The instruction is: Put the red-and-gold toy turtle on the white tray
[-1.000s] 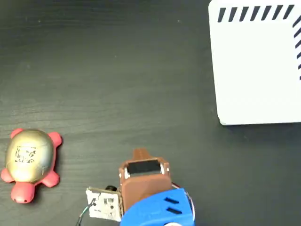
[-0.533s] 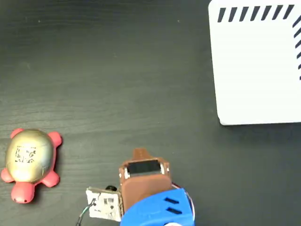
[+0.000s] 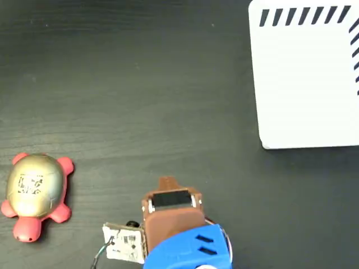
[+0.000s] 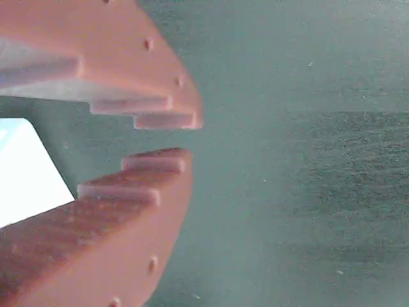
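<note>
An overhead fixed view shows a dark wood-grain table (image 3: 140, 84). The turtle (image 3: 35, 193) sits at the far left edge, gold shell up, red head pointing toward the bottom of the picture, with nothing touching it. The tray (image 3: 305, 84) lies flat in the upper right corner, well apart from the turtle. The arm (image 3: 179, 230), brown and blue with a small circuit board beside it, enters from the bottom centre, between the two and nearer the turtle. In the wrist view the gripper (image 4: 167, 137) fills the left half of the picture: its two brown stepped fingers (image 4: 160, 192) are nearly closed, a narrow gap between the tips, and they hold nothing, with bare table beyond them. A sliver of white shows at the left edge of that view, likely the tray. The step in hand appears to be the reach for the turtle, not yet begun. To do it well, the arm should swing left in the overhead view, spread the fingers wider than the shell, come down over the dome, and close across its narrower width, low on the sides where the glossy curve is less likely to slip.
</note>
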`<state>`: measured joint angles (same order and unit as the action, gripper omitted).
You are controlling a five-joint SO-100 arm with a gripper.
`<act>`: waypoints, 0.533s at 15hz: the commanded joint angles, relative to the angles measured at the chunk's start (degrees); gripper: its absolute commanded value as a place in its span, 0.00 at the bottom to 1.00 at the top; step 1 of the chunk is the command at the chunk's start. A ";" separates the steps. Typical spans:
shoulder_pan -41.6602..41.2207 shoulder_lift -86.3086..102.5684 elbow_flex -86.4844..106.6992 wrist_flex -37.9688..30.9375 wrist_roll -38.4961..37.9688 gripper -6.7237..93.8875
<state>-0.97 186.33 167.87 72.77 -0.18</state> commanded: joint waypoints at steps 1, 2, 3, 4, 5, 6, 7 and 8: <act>-0.53 -0.09 -0.62 0.70 0.35 0.07; -0.53 -0.09 -0.62 0.70 0.35 0.07; -0.53 -0.09 -0.62 0.70 0.35 0.07; -0.53 -0.09 -0.62 0.70 0.35 0.07; -0.70 -0.09 -0.62 0.70 0.26 0.07; -2.11 -0.09 -0.62 0.70 -0.97 0.07; -4.31 -0.09 -0.62 0.62 -3.08 0.07; -5.10 -0.70 -0.62 0.44 -3.78 0.07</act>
<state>-4.39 186.06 167.87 72.77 -2.46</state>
